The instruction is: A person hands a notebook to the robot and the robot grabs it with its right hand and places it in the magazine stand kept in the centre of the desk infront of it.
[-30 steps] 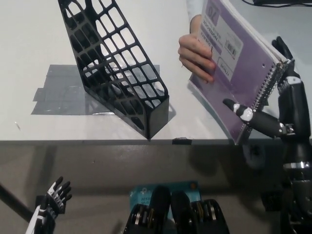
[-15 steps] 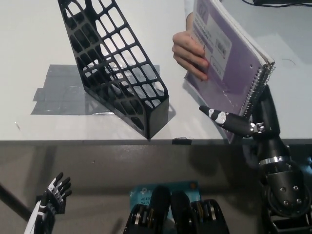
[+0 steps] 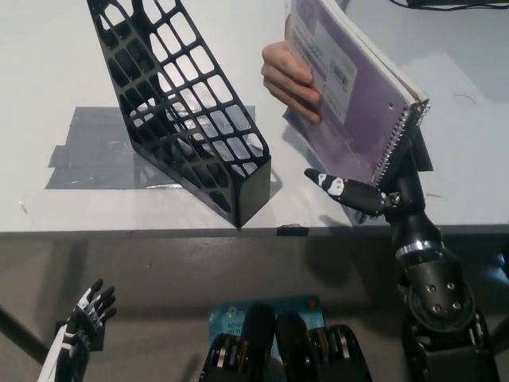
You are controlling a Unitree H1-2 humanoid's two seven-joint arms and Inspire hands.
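Observation:
A purple spiral-bound notebook [image 3: 354, 95] is held upright and tilted over the desk's right half, spiral edge to the right. A person's hand [image 3: 288, 76] grips its upper left edge. My black right hand [image 3: 380, 195] is open around its lower right corner: the thumb [image 3: 340, 188] lies across the front bottom edge and the other fingers are hidden behind the cover. The black mesh magazine stand [image 3: 191, 119] stands empty at the desk's centre, left of the notebook. My white left hand [image 3: 83, 326] hangs open at the lower left, below the desk edge.
The stand sits on a grey tape patch [image 3: 79, 151]. The white desk's front edge [image 3: 143, 231] crosses the picture, with a small black piece [image 3: 290, 231] on it. A dark cable [image 3: 453, 4] lies at the far right.
The notebook has moved left and up towards the stand, with the person's hand and my right hand on it. My right forearm has swung in under it. The left hand stays put.

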